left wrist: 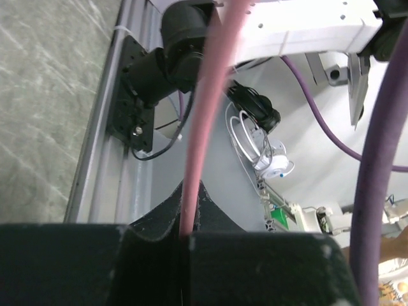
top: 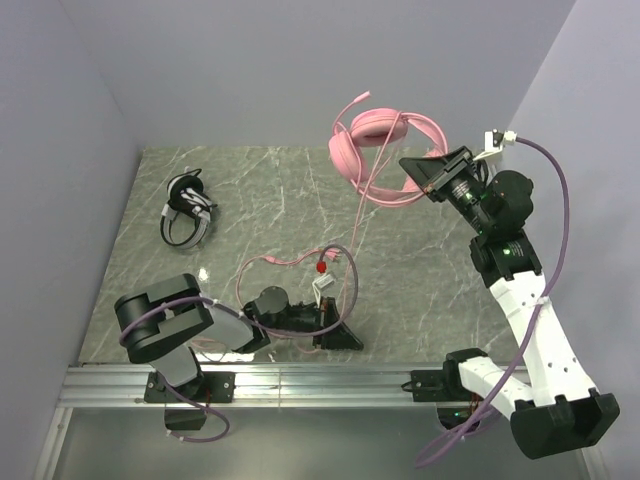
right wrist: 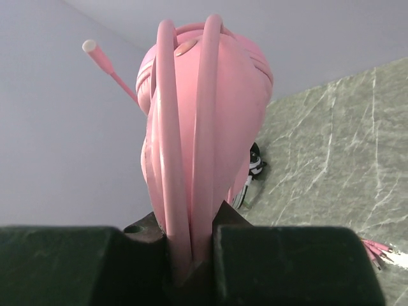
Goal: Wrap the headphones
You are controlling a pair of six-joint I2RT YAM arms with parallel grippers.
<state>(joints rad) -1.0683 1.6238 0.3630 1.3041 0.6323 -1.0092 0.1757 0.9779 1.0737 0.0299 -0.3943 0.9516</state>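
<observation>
The surface (top: 250, 200) looked like veined stone with a dull sheen. The pink headset (top: 378, 128) was smooth, faintly glossy plastic; its pink cable (left wrist: 205, 115) looked rubbery. The left gripper (left wrist: 187, 237) and right gripper (right wrist: 191, 252) were matt black plastic. The near rail (top: 320, 382) was brushed metal.

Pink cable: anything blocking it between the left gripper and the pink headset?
Nothing visible. The pink cable runs free from the left gripper to the pink headset held by the right gripper; the black-and-white headset lies well aside.
</observation>
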